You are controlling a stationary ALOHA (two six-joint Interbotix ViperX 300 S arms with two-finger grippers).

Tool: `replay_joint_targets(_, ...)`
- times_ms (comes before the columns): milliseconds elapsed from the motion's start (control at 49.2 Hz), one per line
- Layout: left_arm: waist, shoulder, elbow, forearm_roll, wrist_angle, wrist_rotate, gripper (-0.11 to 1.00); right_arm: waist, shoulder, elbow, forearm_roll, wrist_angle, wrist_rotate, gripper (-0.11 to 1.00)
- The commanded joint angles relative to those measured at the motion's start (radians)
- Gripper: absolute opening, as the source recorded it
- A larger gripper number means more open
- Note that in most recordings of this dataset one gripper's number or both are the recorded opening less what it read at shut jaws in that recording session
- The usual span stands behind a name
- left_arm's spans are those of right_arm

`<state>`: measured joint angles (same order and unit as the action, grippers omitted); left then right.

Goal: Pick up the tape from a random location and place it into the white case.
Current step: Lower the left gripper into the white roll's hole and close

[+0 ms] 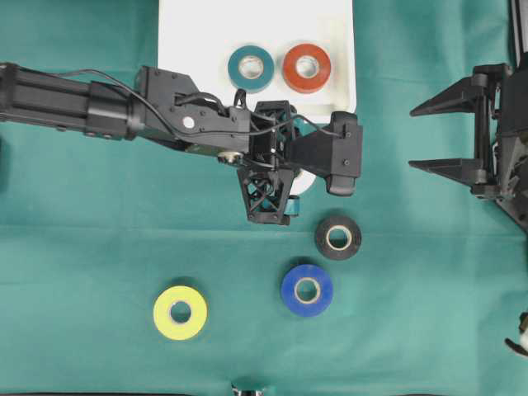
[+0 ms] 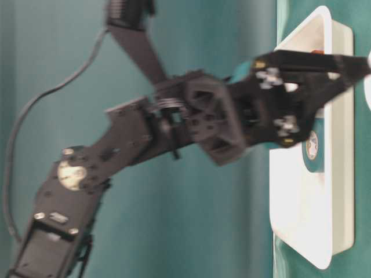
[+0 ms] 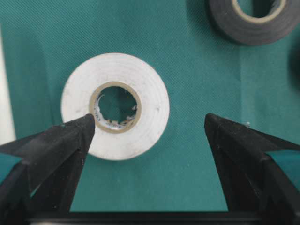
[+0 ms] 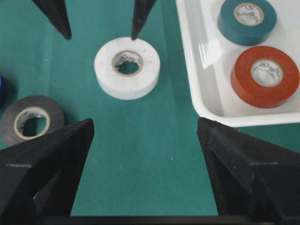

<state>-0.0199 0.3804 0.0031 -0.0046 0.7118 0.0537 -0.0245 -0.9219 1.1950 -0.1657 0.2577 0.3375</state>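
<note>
A white tape roll (image 3: 115, 105) lies flat on the green cloth, just outside the white case (image 4: 197, 70). My left gripper (image 3: 149, 122) hangs open above it, one fingertip (image 3: 86, 124) over the roll's rim and the other over bare cloth to the side. In the overhead view the left arm reaches across from the left, and its gripper (image 1: 274, 161) covers most of the roll. The case (image 1: 190, 33) holds a teal roll (image 1: 250, 67) and a red roll (image 1: 306, 68). My right gripper (image 1: 412, 138) is open at the right edge, with nothing between its fingers.
A black roll (image 1: 338, 238), a blue roll (image 1: 307, 289) and a yellow roll (image 1: 180, 312) lie on the cloth in front of the left gripper. The black roll (image 3: 253, 18) is close to the white one.
</note>
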Motion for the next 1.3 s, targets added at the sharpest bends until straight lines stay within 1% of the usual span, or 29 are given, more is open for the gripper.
replay_joint_targets(0, -0.005, 0.0, -0.008, 0.003, -0.02, 0.0, 0.97, 0.0, 0.006, -0.014, -0.003, -0.005, -0.002, 0.84)
replay_joint_targets(305, -0.014, 0.061, -0.005, 0.002, -0.066, 0.0, 0.97, 0.0, 0.008, -0.012, -0.002, -0.005, -0.002, 0.84)
replay_joint_targets(549, -0.012, 0.08, 0.014, 0.003, -0.098, 0.0, 0.97, 0.0, 0.012, -0.011, -0.003, -0.005, -0.002, 0.84)
replay_joint_targets(915, -0.012, 0.087, 0.02, 0.003, -0.1, 0.0, 0.97, 0.0, 0.018, -0.012, -0.003, -0.005, -0.002, 0.84)
replay_joint_targets(1037, -0.012, 0.087, 0.015, 0.003, -0.083, 0.0, 0.95, 0.0, 0.018, -0.011, -0.002, -0.005, -0.002, 0.84)
replay_joint_targets(1077, -0.012, 0.086, 0.012, 0.002, -0.074, 0.0, 0.91, 0.0, 0.018, -0.012, -0.002, -0.005, -0.002, 0.84)
replay_joint_targets(1118, -0.012, 0.083, 0.012, 0.003, -0.071, 0.0, 0.83, 0.0, 0.018, -0.011, -0.003, -0.005, -0.002, 0.84)
replay_joint_targets(1281, -0.008, 0.066, 0.012, 0.003, -0.072, 0.0, 0.38, 0.0, 0.018, -0.011, -0.003, -0.005, -0.002, 0.84)
